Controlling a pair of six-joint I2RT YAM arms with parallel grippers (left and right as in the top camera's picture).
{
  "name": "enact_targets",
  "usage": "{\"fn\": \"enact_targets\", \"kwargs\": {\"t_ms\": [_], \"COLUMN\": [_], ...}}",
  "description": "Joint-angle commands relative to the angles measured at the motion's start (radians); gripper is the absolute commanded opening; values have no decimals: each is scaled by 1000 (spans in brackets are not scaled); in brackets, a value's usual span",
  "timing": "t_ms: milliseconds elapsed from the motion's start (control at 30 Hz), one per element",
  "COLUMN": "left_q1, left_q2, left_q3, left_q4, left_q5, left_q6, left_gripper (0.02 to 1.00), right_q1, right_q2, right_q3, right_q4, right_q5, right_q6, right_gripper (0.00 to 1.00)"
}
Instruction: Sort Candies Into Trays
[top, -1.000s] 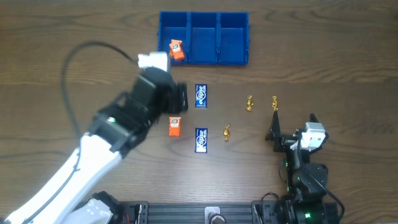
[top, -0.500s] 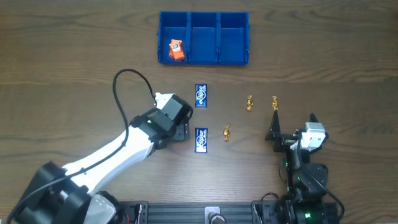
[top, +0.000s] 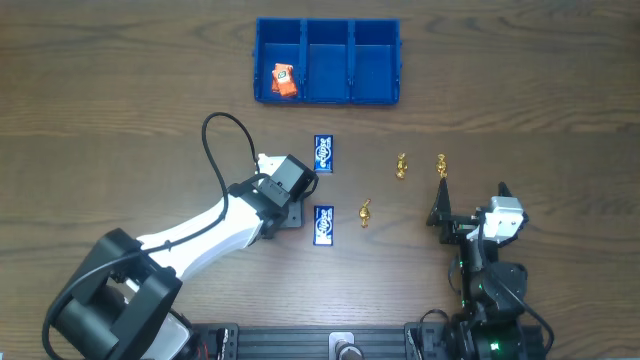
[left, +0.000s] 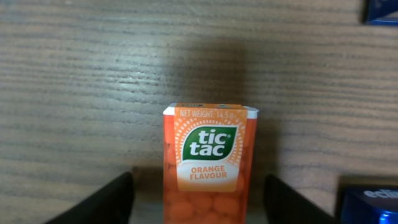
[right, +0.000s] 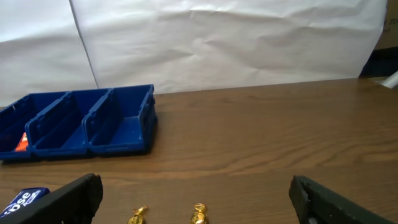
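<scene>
Straddling orange candy box (left: 210, 163), left jaws spread, arm stretched low.

We are counting three orange plastic candy boxes (top: 285, 80) (left: 208, 168), two blue flat packets (top: 322, 154) (top: 323, 224), three gold-wrapped sweets (top: 401, 166) (top: 441, 164) (top: 365, 212) and one blue three-compartment plastic tray (top: 328, 99).

A dark brown, wood-grain bench (top: 120, 120) spans the top view under soft, even light. In the right wrist view a creased white sheet (right: 217, 43) hangs as a backdrop behind the bench's far edge, toward 12 o'clock.
</scene>
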Motion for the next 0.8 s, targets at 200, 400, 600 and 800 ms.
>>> {"fn": "enact_targets", "kwargs": {"t_ms": [200, 400, 600, 800], "left_q1": [-3, -3, -2, 56], "left_q2": [17, -20, -187, -175], "left_q3": [15, 60, 270, 637], "left_q4": [2, -16, -209, -271], "left_q5": [0, -21, -220, -349], "left_q6": [-16, -14, -12, 167], "left_gripper": [391, 364, 356, 356], "right_q1": [-5, -5, -5, -5], "right_q2": [-6, -6, -6, -6], "right_q3": [0, 0, 0, 0], "right_q4": [-5, -5, -5, -5], "right_q5": [6, 6, 6, 6], "right_q6": [-11, -11, -11, -11], "right_gripper": [998, 998, 998, 998]}}
